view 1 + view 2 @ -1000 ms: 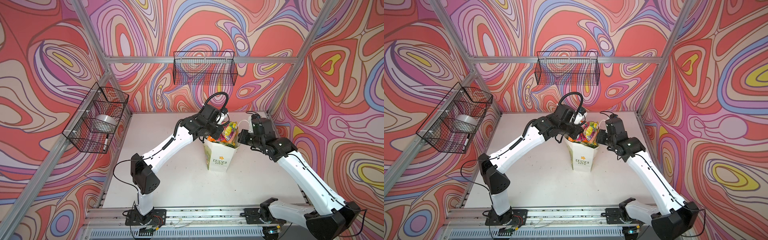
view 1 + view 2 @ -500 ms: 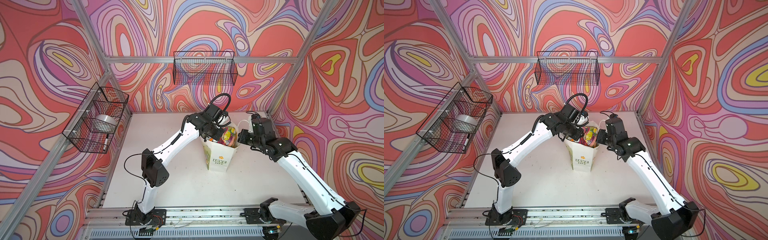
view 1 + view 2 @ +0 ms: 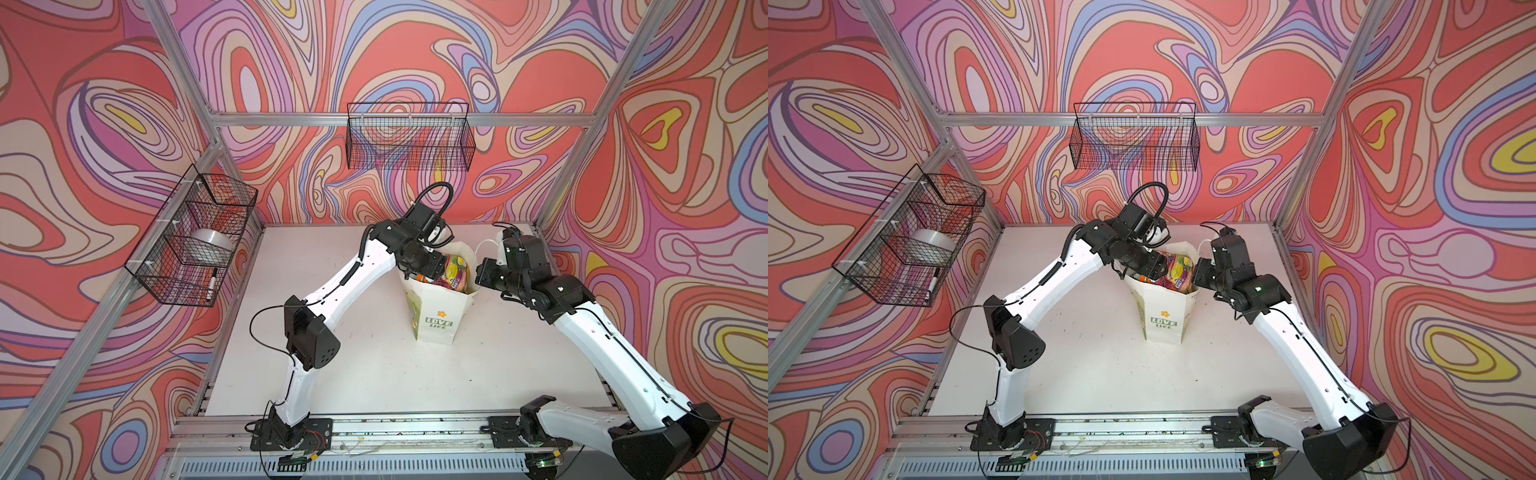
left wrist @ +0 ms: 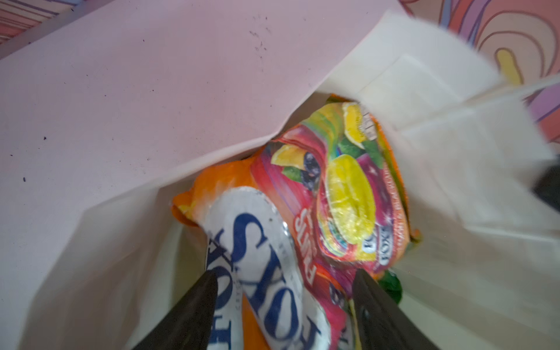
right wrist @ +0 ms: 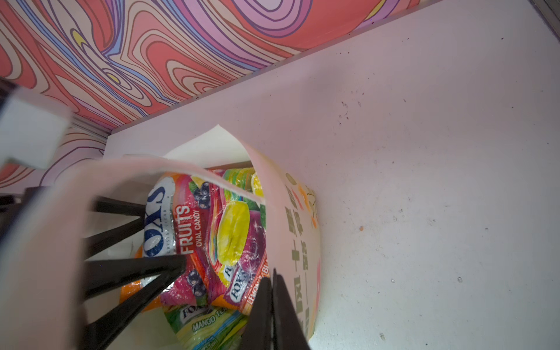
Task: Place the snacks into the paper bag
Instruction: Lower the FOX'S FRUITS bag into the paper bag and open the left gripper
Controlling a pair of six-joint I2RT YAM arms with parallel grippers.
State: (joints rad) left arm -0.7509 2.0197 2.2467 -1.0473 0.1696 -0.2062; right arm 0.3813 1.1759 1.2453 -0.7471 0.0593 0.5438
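Observation:
The white paper bag point(image 3: 436, 324) point(image 3: 1163, 320) with its green "LOVE LIFE" print stands upright mid-table, and several snacks point(image 3: 455, 270) point(image 3: 1177, 270) fill its mouth. My left gripper point(image 3: 432, 270) point(image 4: 286, 291) is inside the bag's mouth. It is open, its fingers apart on either side of a red and orange FOX'S fruits packet point(image 4: 263, 242) point(image 5: 188, 230). A lemon packet point(image 4: 348, 194) and a green mango packet point(image 5: 206, 321) lie beside it. My right gripper point(image 3: 478, 274) point(image 5: 272, 278) is shut on the bag's right rim point(image 5: 291, 218).
A black wire basket point(image 3: 409, 137) hangs on the back wall. Another wire basket point(image 3: 191, 237) on the left wall holds a silver roll point(image 3: 208, 245) and a marker point(image 3: 212, 284). The white table point(image 3: 374, 365) is bounded by aluminium frame posts.
My left gripper has gone further down into the bag's mouth and opened, letting go of the fruits packet. The left elbow has swung to the right. The right arm has not moved.

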